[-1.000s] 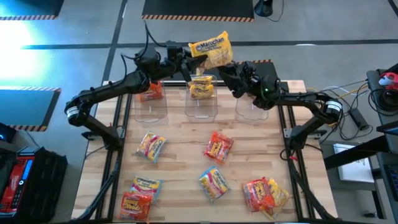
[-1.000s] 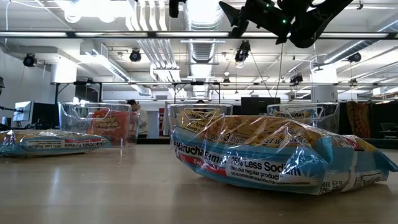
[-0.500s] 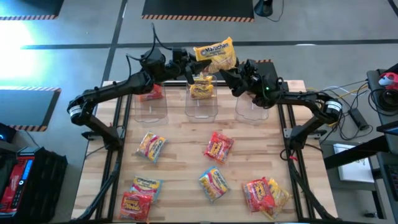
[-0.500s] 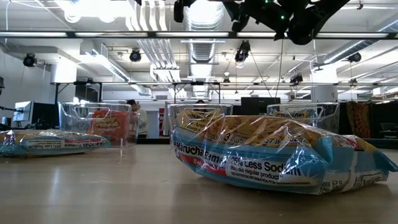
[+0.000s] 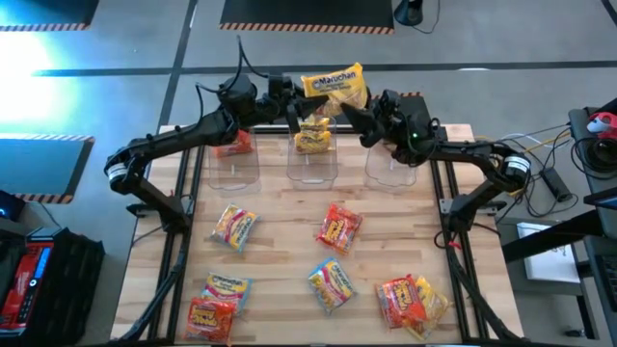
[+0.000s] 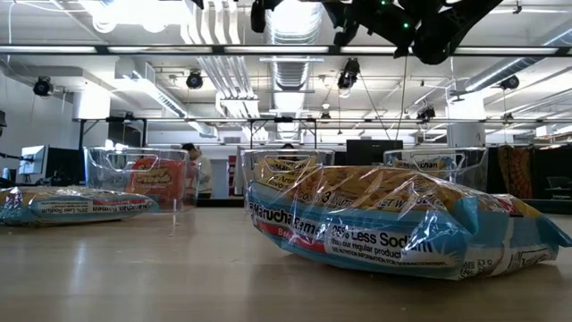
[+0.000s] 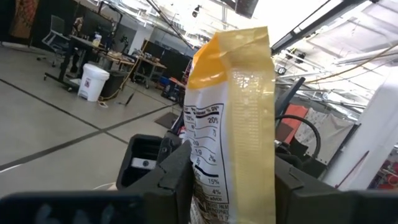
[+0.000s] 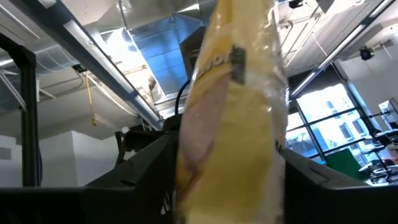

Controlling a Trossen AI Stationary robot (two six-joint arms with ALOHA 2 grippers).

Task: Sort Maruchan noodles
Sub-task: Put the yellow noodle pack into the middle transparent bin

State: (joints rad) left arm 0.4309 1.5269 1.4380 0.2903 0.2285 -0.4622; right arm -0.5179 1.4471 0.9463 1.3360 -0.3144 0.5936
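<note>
A yellow-orange Maruchan packet is held in the air above the middle clear bin. My left gripper is shut on it from the left. My right gripper comes in from the right, open. Its fingers stand on either side of the packet's lower edge, and I cannot tell whether they touch. Several more packets lie flat on the table: pink-yellow, red, multicoloured and others near the front edge. The low view shows the arms' undersides at its top edge. My left gripper pinches the yellow-orange packet between its two fingers near the packet's lower end, coming level from the table's left side. The packet stands upright above the fingers, lifted clear of the bins, its printed back towards the wrist camera.
Three clear bins stand in a row along the far edge: the left one holds a red packet, the middle one yellow packets, the right one sits under my right arm. A big packet fills the low view. Bare wood lies mid-table.
My left gripper has carried the yellow-orange packet a little down and toward the table's right. My right gripper has risen and moved in toward the packet from the right until its fingers flank it. The packets on the table have not moved.
</note>
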